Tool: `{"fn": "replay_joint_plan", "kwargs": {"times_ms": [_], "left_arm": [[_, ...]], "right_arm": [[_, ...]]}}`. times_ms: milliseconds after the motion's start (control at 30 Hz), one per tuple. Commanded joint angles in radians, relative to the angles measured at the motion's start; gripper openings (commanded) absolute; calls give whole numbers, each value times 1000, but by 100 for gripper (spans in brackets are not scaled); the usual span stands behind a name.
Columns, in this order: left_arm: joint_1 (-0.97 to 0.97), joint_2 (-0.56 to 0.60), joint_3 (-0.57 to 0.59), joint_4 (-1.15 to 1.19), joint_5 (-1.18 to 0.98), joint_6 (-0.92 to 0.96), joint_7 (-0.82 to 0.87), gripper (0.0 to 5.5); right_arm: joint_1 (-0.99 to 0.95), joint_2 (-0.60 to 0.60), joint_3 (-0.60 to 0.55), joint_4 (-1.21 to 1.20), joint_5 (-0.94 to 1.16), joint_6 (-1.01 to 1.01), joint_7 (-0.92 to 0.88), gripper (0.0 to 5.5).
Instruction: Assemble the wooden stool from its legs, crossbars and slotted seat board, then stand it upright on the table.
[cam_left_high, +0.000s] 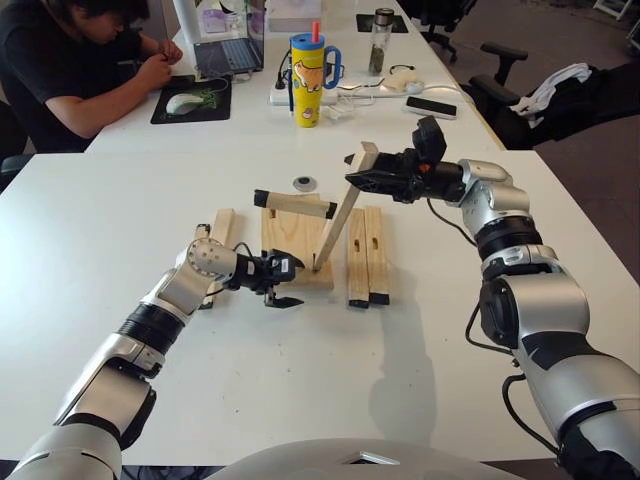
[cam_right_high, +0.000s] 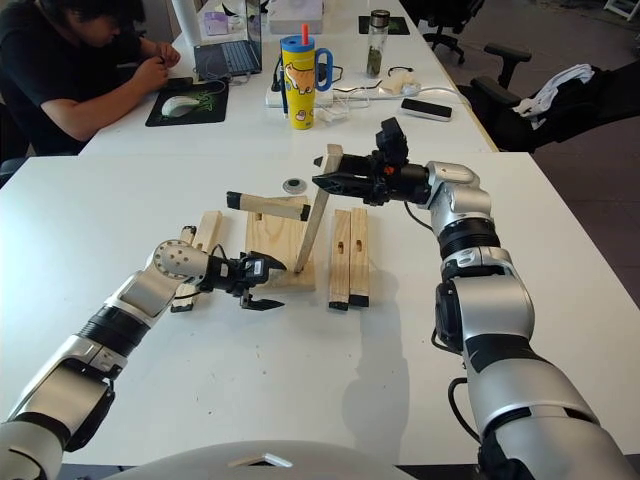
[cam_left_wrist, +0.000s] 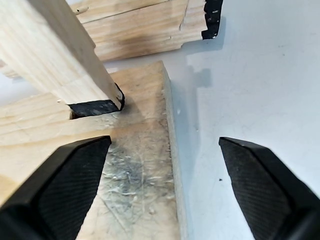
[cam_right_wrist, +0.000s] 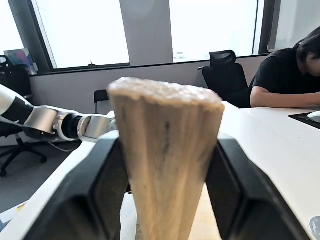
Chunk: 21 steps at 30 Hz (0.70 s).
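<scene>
Left eye view: right gripper (cam_left_high: 362, 174) pinching the leg (cam_left_high: 338, 218); I am angling its foot into the board (cam_left_high: 285, 238) slot. Left gripper (cam_left_high: 289, 285) spread astride board edge.

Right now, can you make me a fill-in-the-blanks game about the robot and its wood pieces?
1. The left gripper is ____ and holds nothing.
2. The right gripper holds a leaning leg whose bottom end touches the ____.
3. Lying flat just to the robot's right of it are ____ more wood pieces.
4. The yellow cup has a ____ handle.
Missing words: open, board, two, blue.
</scene>
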Motion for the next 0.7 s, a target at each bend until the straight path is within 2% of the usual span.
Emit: {"fn": "replay_joint_plan", "kwargs": {"times_ms": [33, 233, 400, 533, 700], "left_arm": [[81, 49, -99, 74, 95, 5, -94, 400], [141, 51, -133, 18, 97, 11, -87, 400], [200, 34, -118, -36, 75, 49, -27, 400], [260, -4, -79, -74, 36, 97, 60, 400], [325, -39, -42, -112, -18, 173, 127, 400]], "right_arm": [[1, -11, 127, -30, -36, -26, 1, 207], [6, -28, 197, -13, -36, -73, 1, 207], [116, -42, 240, -73, 0, -70, 1, 207], [202, -37, 197, -94, -25, -112, -20, 207], [342, -31, 179, -248, -19, -96, -90, 207]]}}
